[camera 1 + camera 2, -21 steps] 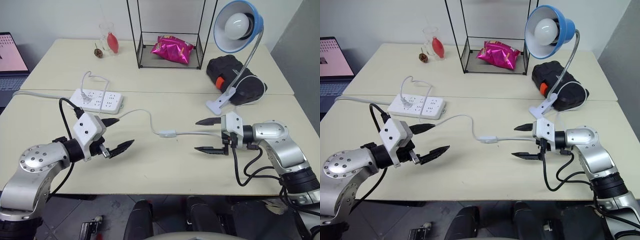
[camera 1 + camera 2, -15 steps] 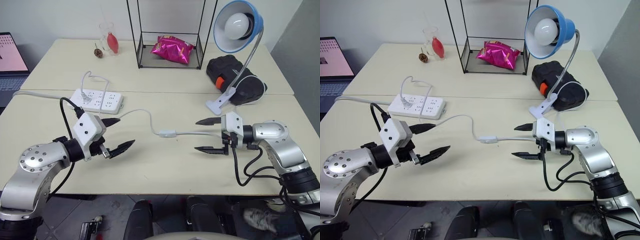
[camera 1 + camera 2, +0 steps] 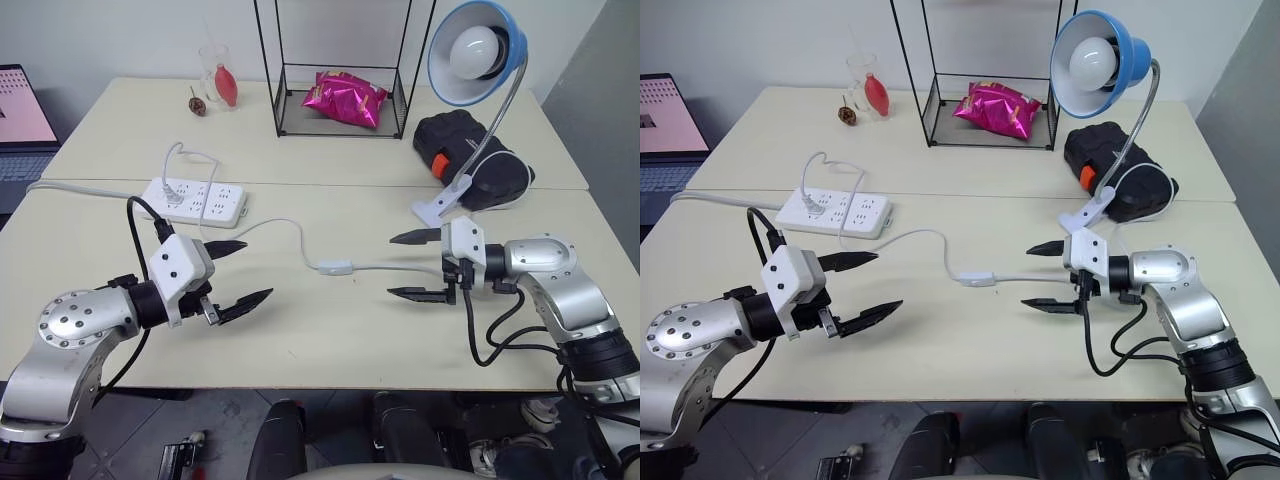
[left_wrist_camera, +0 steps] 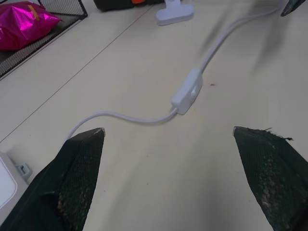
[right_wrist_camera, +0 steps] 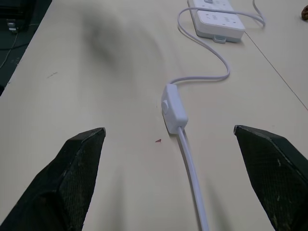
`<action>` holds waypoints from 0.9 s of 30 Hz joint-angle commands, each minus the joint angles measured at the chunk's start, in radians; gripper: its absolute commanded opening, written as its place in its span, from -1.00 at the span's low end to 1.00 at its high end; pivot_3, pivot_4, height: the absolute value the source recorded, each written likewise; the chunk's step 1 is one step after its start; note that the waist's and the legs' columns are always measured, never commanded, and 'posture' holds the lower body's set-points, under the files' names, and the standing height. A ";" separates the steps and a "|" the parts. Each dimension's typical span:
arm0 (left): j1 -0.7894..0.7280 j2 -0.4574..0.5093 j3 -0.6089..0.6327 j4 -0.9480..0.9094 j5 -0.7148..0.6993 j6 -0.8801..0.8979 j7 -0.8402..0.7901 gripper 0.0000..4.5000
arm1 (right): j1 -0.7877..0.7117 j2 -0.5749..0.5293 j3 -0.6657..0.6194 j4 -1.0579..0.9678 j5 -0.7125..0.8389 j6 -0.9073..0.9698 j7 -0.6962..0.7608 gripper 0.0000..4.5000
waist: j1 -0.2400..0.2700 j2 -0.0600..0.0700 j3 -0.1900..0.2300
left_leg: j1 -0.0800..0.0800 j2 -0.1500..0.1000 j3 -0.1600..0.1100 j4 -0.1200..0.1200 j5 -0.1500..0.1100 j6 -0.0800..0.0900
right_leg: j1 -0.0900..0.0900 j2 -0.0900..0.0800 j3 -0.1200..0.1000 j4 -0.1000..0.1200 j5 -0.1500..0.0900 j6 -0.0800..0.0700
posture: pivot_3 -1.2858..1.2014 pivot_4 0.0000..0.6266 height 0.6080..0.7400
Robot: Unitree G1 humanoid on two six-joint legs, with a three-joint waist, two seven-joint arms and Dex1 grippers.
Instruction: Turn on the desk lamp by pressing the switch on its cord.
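Lying on the table point(image 3: 300, 340) between both grippers, the switch point(image 3: 334, 267) sat untouched on its cord point(image 3: 275, 226); the lamp point(image 3: 476, 50) looked unlit. Left gripper point(image 3: 236, 272) and right gripper point(image 3: 412, 266) hovered spread wide, holding nothing. Approach seemed underway; next, one should probably close in and press the rocker.

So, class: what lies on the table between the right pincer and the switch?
In the left eye view, just the cord on bare table, running from the switch toward the right pincer.
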 commanded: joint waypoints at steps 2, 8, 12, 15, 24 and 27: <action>-0.021 0.014 0.023 0.000 -0.013 -0.046 -0.031 0.98 | -0.075 0.010 0.007 0.004 -0.004 0.084 -0.007 1.00 | -0.001 0.000 0.000 | 0.000 0.000 0.000 0.000 0.000 0.000 | 0.000 0.000 0.000 0.000 0.000 0.000 | 0.03 -0.52 1.00; -0.030 0.036 0.001 -0.015 -0.041 -0.037 -0.093 0.98 | -0.195 0.060 0.104 0.081 -0.081 0.209 -0.026 1.00 | -0.003 0.000 0.000 | 0.000 0.000 0.000 0.000 0.000 0.000 | -0.001 0.000 0.000 0.000 0.000 0.000 | 0.03 -0.52 1.00; -0.034 0.035 -0.015 -0.021 -0.038 -0.033 -0.102 0.98 | -0.253 0.108 0.147 0.160 -0.126 0.206 -0.033 1.00 | -0.003 0.001 0.000 | 0.000 0.000 0.000 0.000 0.000 0.000 | -0.001 0.000 0.000 0.000 0.000 0.000 | 0.03 -0.52 1.00; -0.027 0.036 -0.033 -0.020 -0.017 -0.051 -0.106 0.98 | -0.292 0.154 0.193 0.230 -0.169 0.187 -0.026 1.00 | -0.004 0.001 0.000 | -0.001 0.000 0.000 0.000 0.000 0.000 | -0.001 0.000 0.000 0.000 0.000 0.000 | 0.03 -0.52 1.00; -0.018 0.032 -0.052 -0.005 0.008 -0.083 -0.117 0.98 | -0.375 0.247 0.228 0.440 -0.239 0.104 -0.017 1.00 | -0.007 0.001 0.001 | -0.001 0.000 0.000 0.000 0.000 0.000 | -0.001 0.000 0.000 0.000 0.000 0.000 | 0.03 -0.52 1.00; -0.014 0.034 -0.058 0.001 0.019 -0.095 -0.121 0.98 | -0.388 0.262 0.228 0.478 -0.250 0.084 -0.008 1.00 | -0.009 0.001 0.001 | -0.001 0.000 0.000 0.000 0.000 0.000 | -0.001 0.000 0.000 0.000 0.000 0.000 | 0.03 -0.52 1.00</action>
